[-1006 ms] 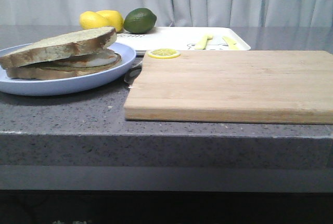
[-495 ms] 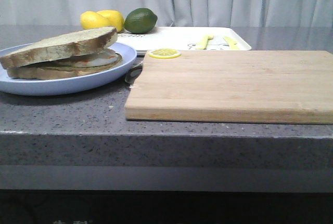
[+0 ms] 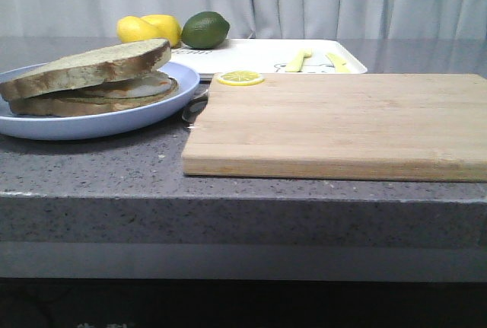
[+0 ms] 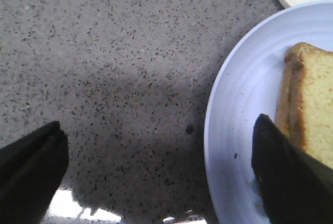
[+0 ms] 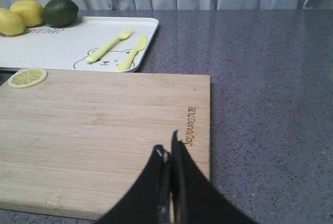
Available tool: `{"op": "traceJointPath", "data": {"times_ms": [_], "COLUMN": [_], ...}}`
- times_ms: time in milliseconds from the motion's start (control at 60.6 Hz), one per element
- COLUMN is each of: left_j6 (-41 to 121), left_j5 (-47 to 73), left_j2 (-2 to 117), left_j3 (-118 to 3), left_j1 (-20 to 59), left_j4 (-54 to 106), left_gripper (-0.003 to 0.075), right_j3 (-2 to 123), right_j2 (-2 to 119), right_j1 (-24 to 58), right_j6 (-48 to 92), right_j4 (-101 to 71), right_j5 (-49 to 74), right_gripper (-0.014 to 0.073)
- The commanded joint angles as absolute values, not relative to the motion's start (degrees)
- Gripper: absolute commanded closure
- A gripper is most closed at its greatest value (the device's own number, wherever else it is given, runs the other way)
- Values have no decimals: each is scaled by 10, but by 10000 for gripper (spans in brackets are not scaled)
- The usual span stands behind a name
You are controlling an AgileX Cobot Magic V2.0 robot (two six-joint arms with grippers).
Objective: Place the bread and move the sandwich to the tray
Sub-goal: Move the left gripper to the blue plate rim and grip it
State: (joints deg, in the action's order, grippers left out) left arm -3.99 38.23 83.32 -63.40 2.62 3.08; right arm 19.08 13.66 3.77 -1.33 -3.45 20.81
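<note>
- Bread (image 3: 91,65) lies tilted on top of the sandwich (image 3: 95,93), on the blue plate at the left of the bench (image 3: 114,168).
- I see the tray (image 3: 262,55) behind the cutting board (image 3: 342,122), carrying a fork (image 5: 108,44), a knife (image 5: 131,52), two lemons (image 3: 148,29) and a lime (image 3: 205,30).
- A lemon slice (image 3: 240,78) sits on the board's far left corner.
- My left claw (image 4: 156,177) is spread wide, one finger over the plate's rim, the other over bare bench.
- My right claw (image 5: 169,156) is closed, empty, above the board's near edge.
</note>
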Motion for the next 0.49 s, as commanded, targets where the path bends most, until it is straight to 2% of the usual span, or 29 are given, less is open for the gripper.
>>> {"op": "traceJointPath", "data": {"times_ms": [0,478], "left_j6": [-40,-40], "left_j5": [367,380], "left_j2": [845,919], "left_j3": [-667,-688], "left_j1": [33,33], "left_j4": [34,35], "left_gripper": [28,38], "right_j3": [206,206], "right_j2": [142,142], "right_j1": [38,38], "right_j6": [-14,-14], "right_j4": [-34,-34], "right_j5": [157,157], "right_gripper": [657,657]}}
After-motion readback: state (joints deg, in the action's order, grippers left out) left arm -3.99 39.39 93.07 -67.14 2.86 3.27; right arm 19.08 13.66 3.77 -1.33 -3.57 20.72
